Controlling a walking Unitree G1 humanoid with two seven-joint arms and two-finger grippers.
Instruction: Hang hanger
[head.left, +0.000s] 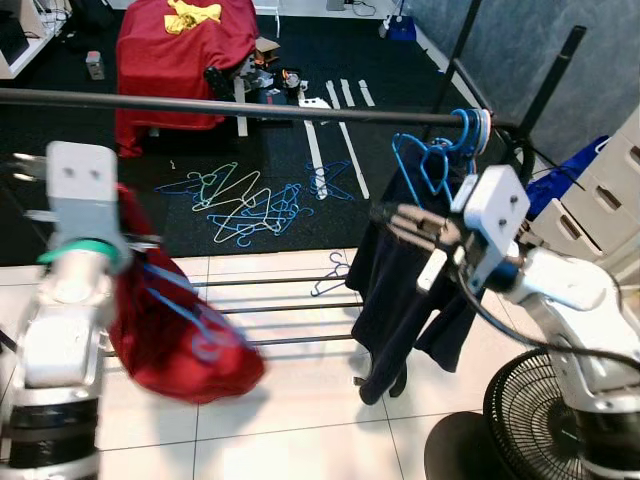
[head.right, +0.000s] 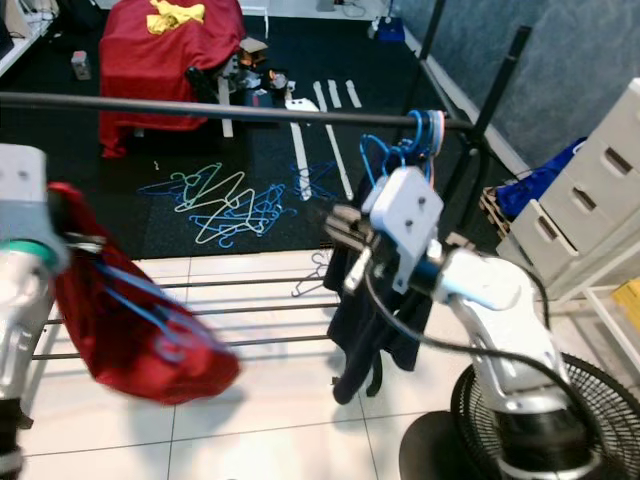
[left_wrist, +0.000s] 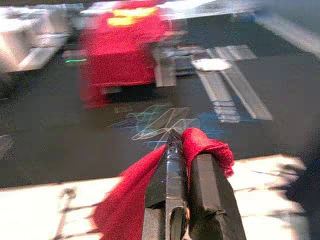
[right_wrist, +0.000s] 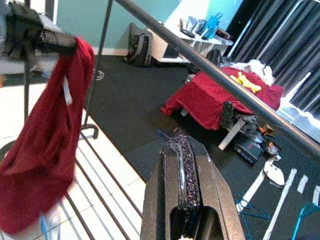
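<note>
Both end effectors raised forward, fingers closed.

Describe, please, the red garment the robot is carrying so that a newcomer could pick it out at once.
Find the long dark clothes rail crossing the scene, then look below its left end. There the left gripper holds a red garment on a blue hanger, dangling over white tiles. Unlike the dark garment hanging on the rail, it is bright red and held in the jaws.

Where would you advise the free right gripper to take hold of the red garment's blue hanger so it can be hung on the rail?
Probably at the hanger's neck, just by the hook, coming from the robot's right. The left gripper pinches the top of the red garment, and the blue hanger hangs upside down against the outside of the cloth, so its low hook end looks reachable. The right gripper is shut, below the rail.
</note>
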